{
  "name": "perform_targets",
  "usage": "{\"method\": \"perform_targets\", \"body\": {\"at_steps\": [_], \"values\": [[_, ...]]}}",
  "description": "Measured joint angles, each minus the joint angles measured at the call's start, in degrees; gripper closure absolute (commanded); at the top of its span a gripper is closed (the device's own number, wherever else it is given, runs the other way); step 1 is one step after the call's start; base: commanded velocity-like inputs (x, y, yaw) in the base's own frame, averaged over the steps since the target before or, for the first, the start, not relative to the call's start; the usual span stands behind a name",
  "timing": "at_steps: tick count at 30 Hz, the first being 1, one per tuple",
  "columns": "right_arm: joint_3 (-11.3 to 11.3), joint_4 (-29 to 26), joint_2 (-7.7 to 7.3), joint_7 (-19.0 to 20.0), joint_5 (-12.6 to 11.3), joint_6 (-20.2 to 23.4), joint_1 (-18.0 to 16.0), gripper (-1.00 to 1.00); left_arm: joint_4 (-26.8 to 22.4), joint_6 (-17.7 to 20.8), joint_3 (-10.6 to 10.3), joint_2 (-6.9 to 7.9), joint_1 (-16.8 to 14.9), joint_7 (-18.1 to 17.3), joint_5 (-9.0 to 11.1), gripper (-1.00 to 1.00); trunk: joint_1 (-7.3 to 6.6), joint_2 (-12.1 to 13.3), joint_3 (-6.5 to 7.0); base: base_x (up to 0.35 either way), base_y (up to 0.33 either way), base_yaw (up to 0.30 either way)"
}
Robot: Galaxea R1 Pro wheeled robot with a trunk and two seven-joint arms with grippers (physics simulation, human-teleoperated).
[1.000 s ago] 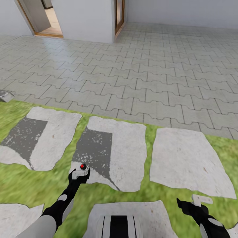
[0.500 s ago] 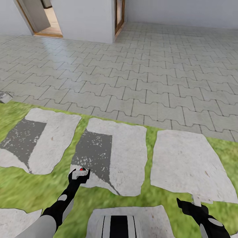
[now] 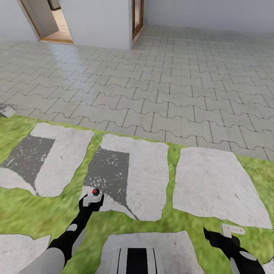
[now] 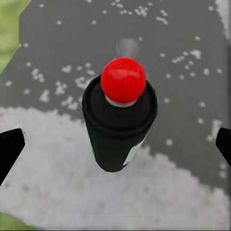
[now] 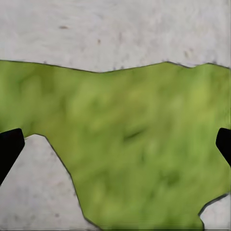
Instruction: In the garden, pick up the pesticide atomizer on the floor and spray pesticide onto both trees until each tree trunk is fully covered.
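Note:
The pesticide atomizer (image 4: 119, 120) is a dark cylinder with a round red tip. It stands upright beside the dark patch on a pale stone slab (image 3: 148, 171) set in the grass floor (image 3: 34, 213). In the head view its red tip (image 3: 96, 191) shows just past my left gripper (image 3: 92, 199). In the left wrist view that gripper (image 4: 115, 149) is open, its black fingertips (image 4: 10, 144) spread wide on either side of the atomizer and apart from it. My right gripper (image 3: 232, 230) is open over grass (image 5: 130, 139) and holds nothing. The trees and their trunks are out of view.
Several pale stepping slabs lie in the grass around me. Grey interlocking paving (image 3: 171, 87) stretches beyond them to a white house wall (image 3: 99, 23) with an open doorway (image 3: 49, 19). A small grey block (image 3: 7, 110) sits at the lawn's left edge.
The whole picture dipped slightly and came back, so the camera moved. Both arms and the atomizer keep the same places.

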Motion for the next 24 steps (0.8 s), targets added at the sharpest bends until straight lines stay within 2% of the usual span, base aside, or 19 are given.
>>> {"method": "perform_targets", "body": {"at_steps": [17, 24], "values": [[0.00, 0.00, -0.04, 0.00, 0.01, 0.00, 0.00, -1.00, -0.06, 0.00, 0.00, 0.00, 0.00, 0.00, 0.01, -1.00, -0.01, 0.00, 0.00, -0.011, 0.000, 0.000], [0.00, 0.00, -0.05, -0.01, 0.00, 0.00, 0.00, -1.00, -0.17, 0.00, -0.05, -0.04, 0.00, 0.00, 0.00, -1.00, -0.02, 0.00, 0.00, 0.067, 0.000, 0.000]]}}
